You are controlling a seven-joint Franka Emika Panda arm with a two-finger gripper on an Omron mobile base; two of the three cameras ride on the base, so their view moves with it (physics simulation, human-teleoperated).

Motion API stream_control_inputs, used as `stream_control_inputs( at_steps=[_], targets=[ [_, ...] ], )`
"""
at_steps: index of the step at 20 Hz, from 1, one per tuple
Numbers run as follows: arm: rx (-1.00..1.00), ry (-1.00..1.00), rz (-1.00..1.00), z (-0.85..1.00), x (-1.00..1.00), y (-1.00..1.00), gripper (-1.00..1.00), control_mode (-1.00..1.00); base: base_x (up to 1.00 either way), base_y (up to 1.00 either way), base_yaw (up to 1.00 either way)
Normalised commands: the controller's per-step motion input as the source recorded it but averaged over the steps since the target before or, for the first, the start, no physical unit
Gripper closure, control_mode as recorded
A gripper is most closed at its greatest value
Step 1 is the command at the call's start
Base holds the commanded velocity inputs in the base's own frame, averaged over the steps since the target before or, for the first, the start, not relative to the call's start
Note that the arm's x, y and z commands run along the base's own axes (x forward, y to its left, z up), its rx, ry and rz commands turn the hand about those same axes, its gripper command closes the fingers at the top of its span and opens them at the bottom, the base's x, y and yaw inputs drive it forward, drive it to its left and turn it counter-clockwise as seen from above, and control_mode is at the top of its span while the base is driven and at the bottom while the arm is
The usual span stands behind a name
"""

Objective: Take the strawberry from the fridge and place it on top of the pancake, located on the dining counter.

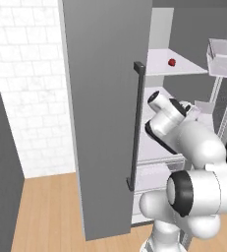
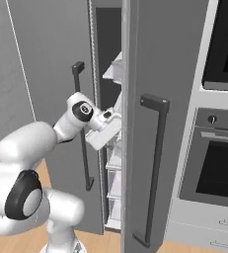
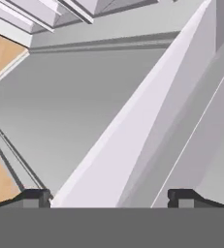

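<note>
The fridge [image 1: 105, 98] stands with its right door swung open. A tiny dark-red strawberry [image 1: 172, 62] rests on an upper white shelf [image 1: 184, 66] inside. My arm reaches into the fridge, its hand [image 1: 181, 112] a shelf lower than the berry and slightly to its right. In the hand view my gripper [image 3: 108, 197] is open with its fingertips [image 3: 36, 197] far apart and nothing between them, facing a white shelf edge [image 3: 133, 140] and the grey inner wall. The pancake and the dining counter are out of view.
The left door's black bar handle [image 1: 137, 123] hangs just left of my forearm. The right door [image 2: 140, 74] with its handle [image 2: 155, 163] crowds my hand from the right. A clear door bin [image 1: 222, 58] sits upper right. A built-in oven [image 2: 219, 168] stands beside the fridge.
</note>
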Motion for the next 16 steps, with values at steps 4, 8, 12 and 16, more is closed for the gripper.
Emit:
stream_control_inputs(
  at_steps=[4,8,12,16],
  targets=[
    [0.00,0.08,0.00,-0.05,-0.15,-1.00,-1.00,-1.00,0.00,0.00,0.00],
    [0.00,0.06,0.00,-0.08,-0.17,-1.00,-1.00,-1.00,0.00,0.00,0.00],
    [0.04,0.03,-0.02,-0.04,-0.24,-1.00,-1.00,-1.00,0.00,0.00,0.00],
    [0.06,0.00,-0.01,-0.01,-0.08,-1.00,-1.00,-1.00,0.00,0.00,0.00]
  ],
)
